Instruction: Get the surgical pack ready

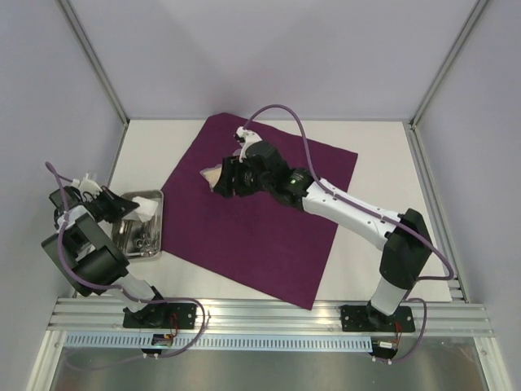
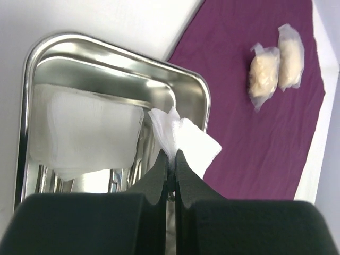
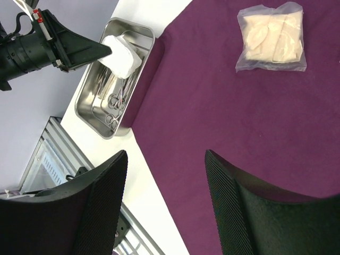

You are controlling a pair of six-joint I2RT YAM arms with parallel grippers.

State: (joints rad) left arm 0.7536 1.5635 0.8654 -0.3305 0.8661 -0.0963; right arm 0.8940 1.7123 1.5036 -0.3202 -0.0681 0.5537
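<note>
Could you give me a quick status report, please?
Left hand shut on gauze over tray. Right hand open, empty. Purple drape spread flat; bagged packets on it.

Light was bright, even and diffuse, coming from above. Shadows on the purple drape (image 1: pixel 260 236) were soft and faint. The steel tray (image 2: pixel 206 101) gave strong glare and mirror streaks. The white gauze (image 2: pixel 186 141) was nearly blown out. The right gripper (image 3: pixel 166 154), close in the foreground, looked slightly soft; the top view was sharp.

White table (image 1: pixel 383 163) w/ pale grey walls (image 1: pixel 269 49), alu rail (image 1: pixel 269 314) at near edge.
</note>
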